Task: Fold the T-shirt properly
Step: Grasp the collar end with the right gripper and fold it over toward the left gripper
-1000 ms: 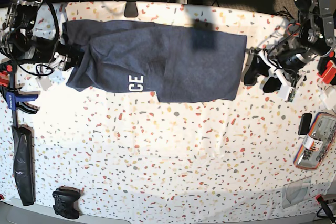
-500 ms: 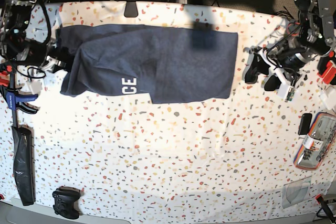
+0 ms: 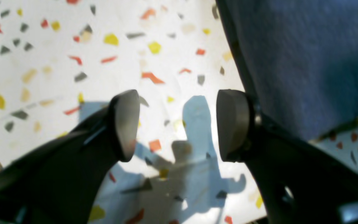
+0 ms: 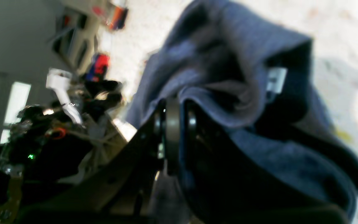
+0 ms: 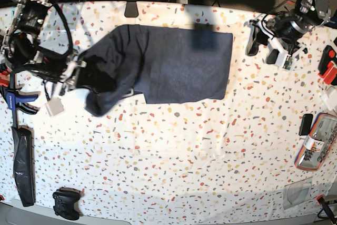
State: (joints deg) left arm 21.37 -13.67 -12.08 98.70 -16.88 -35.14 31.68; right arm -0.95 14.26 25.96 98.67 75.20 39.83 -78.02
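Observation:
The navy-blue T-shirt (image 5: 179, 61) lies across the far half of the table. Its left part is lifted and bunched. My right gripper (image 5: 79, 75) is shut on that bunched fabric; the right wrist view shows the pads (image 4: 172, 124) pinching a fold of the T-shirt (image 4: 228, 93) with a white label beside it. The white lettering is mostly hidden. My left gripper (image 5: 262, 47) is open and empty just off the shirt's right edge. In the left wrist view it (image 3: 179, 124) hovers over bare table, with the T-shirt (image 3: 306, 62) behind its right finger.
A blue clamp (image 5: 13, 101), a black pouch (image 5: 23, 164) and a game controller (image 5: 66, 204) line the left edge. A tray of items (image 5: 316, 143), a small black object (image 5: 305, 124) and red parts (image 5: 329, 67) sit at the right. A black clip (image 5: 130, 9) is at the far edge.
My right gripper has lifted the shirt's left part and carried it right and toward the front, hiding most of the lettering. My left gripper has moved toward the far edge.

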